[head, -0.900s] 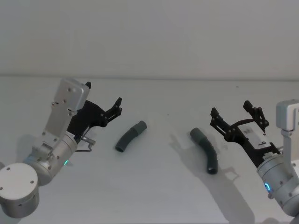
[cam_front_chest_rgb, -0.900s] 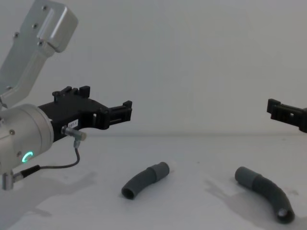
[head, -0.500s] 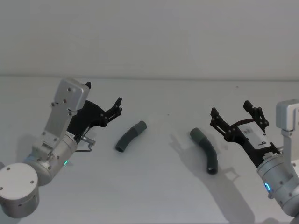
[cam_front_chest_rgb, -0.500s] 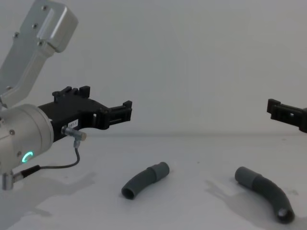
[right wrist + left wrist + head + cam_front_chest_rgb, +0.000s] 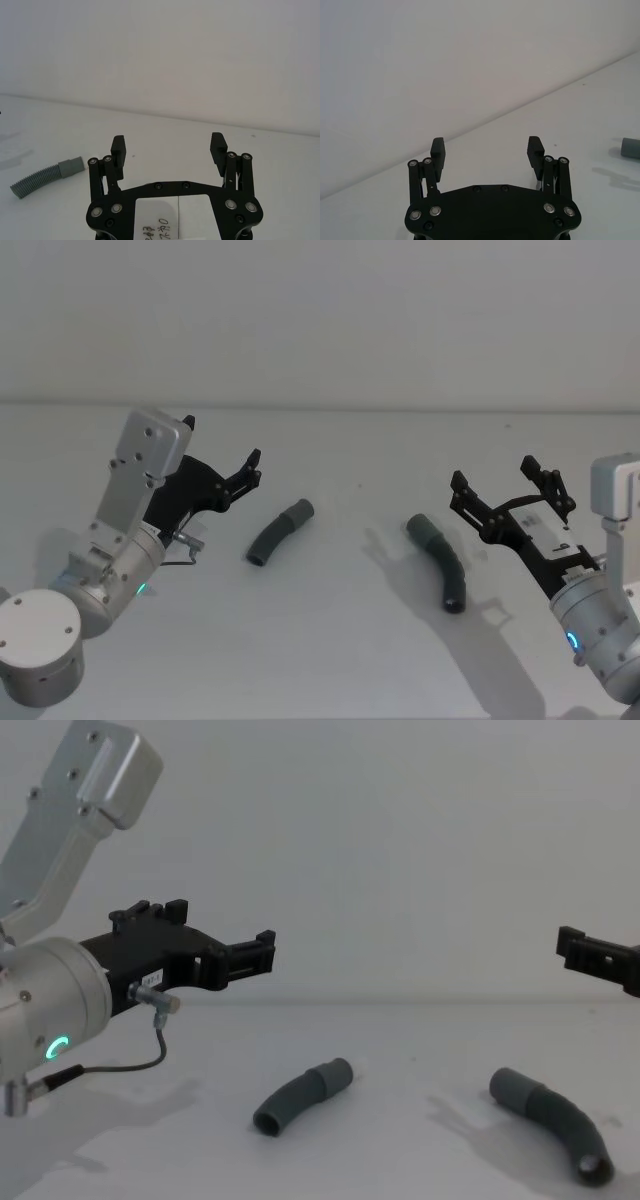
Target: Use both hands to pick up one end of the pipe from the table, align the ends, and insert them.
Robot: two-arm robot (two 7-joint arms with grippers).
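Two curved hose pieces of the pipe are seen lying on the white surface point(image 5: 340, 650), well apart from each other, and neither is touched. The left piece point(image 5: 278, 533) is laid with its cuff point(image 5: 299, 511) turned toward the middle and away from the robot. The right piece point(image 5: 441, 562) is laid with its cuff point(image 5: 421, 530) likewise toward the middle and its dark open mouth toward the robot. The left tool point(image 5: 486, 148) is held above the surface, near the left piece on its left side, its fingers spread wide with nothing between them. The right tool point(image 5: 495, 476) is held near the right piece on its right side, also spread wide and empty. No step of the task is judged to be done: nothing is grasped, lifted, aligned or inserted. Each piece is yet to be taken, the cuffs brought face to face, and one pushed into the other.
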